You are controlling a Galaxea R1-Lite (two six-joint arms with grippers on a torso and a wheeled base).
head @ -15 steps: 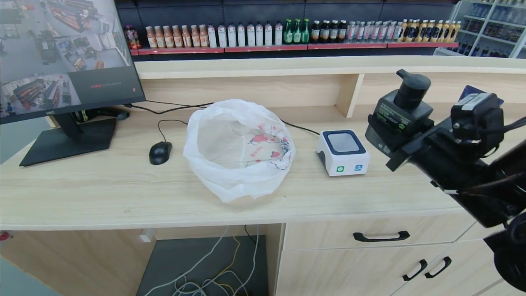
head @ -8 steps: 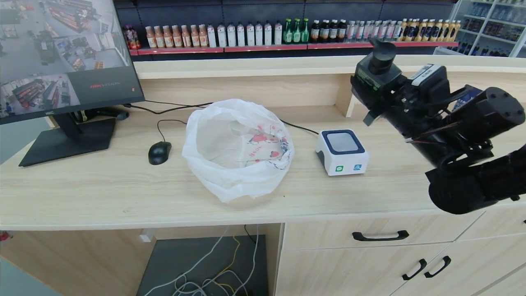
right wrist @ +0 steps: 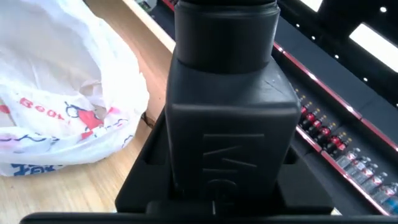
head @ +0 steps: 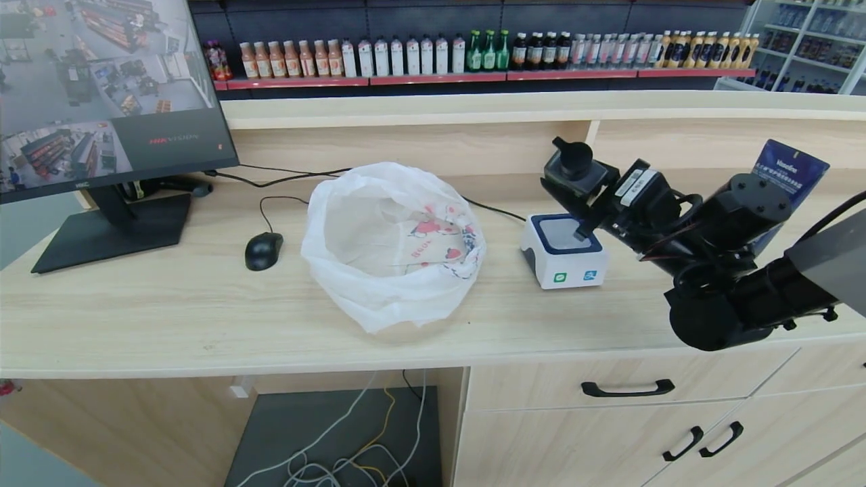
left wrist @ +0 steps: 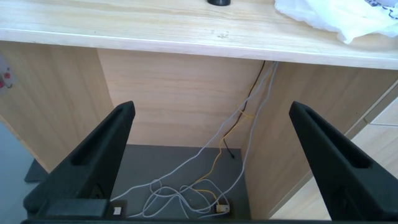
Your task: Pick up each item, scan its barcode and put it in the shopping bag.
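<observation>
On the left of the worktop, the monitor and mouse are sitting idle. The left tool is hanging below the worktop edge with its fingers spread wide and carrying nothing, facing the loose cables underneath. In the centre, the shopping bag is standing with its mouth gaping upward. Just to its right, the scanner is sitting with its window facing up. The right tool is clamping the black bottle at a tilt, cap toward the back ledge, and holding it over the scanner window, apparently not touching. A blue card is leaning at the far right. Judging by this, the scan step is running and bagging is not yet done. I can't tell which face is carrying the barcode, so the wrist may be needing a roll until that face is looking at the window. After that the bottle is going left over the bag mouth, then low before release, since the bag film is looking floppy and the rim could be folding in. Compared with a second ago, the bottle was off to the right of the scanner, then half a second ago it was higher up by the back ledge. Now it is coming down and left onto the scanner. The bag, scanner and mouse are not shifting.
</observation>
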